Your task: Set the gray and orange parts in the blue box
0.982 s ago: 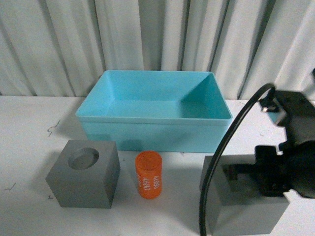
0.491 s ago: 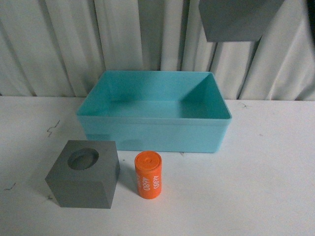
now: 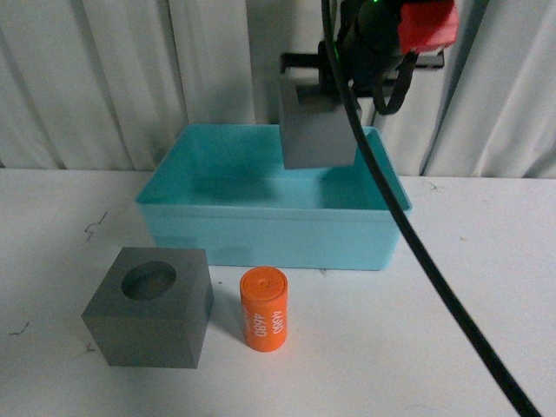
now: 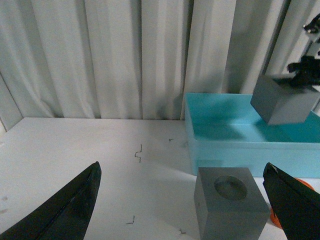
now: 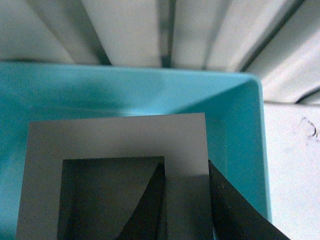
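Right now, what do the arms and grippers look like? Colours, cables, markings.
Right arm: black housing with a red block on it and a thick black cable trailing off. Right gripper: two black tapered fingers. Left gripper: two glossy black wedge-shaped fingers; its arm is out of view. No markings visible.

Cube (image 3: 314, 137) now above blue box (image 3: 269, 234)

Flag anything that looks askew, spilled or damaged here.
The gray cube with the square recess hangs slightly tilted in the right gripper, above the blue box. Small dark scuffs mark the table. Nothing spilled or visibly damaged.
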